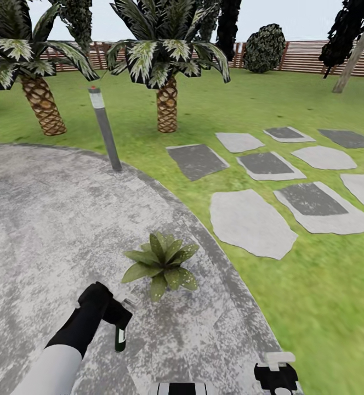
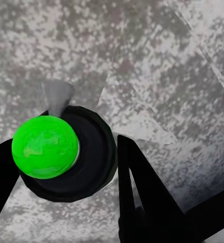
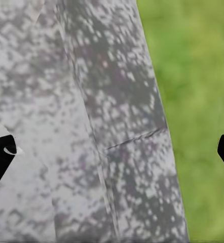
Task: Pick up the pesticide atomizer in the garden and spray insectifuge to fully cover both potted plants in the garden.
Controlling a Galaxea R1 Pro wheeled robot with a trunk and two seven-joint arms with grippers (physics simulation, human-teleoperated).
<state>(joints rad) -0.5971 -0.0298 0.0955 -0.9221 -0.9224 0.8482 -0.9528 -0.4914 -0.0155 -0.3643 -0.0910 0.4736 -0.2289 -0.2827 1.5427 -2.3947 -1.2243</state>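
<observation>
Left gripper (image 1: 118, 317) clamps the atomizer (image 1: 120, 337) beside a potted plant (image 1: 161, 265).
Bottle hangs at the plant's seven o'clock; likely light, rigid, slick, best held mid-body. Right gripper (image 1: 276, 375) spread apart, holding nothing.

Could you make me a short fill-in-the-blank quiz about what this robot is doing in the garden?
1. The bottle is held by the robot's ____ gripper.
2. The small potted plant stands on the grey ____, not on the lawn.
3. The stepping stones lie in the ____.
4. Seen by the left wrist camera, the bottle's end is bright ____.

Missing words: left; patio; lawn; green
</observation>
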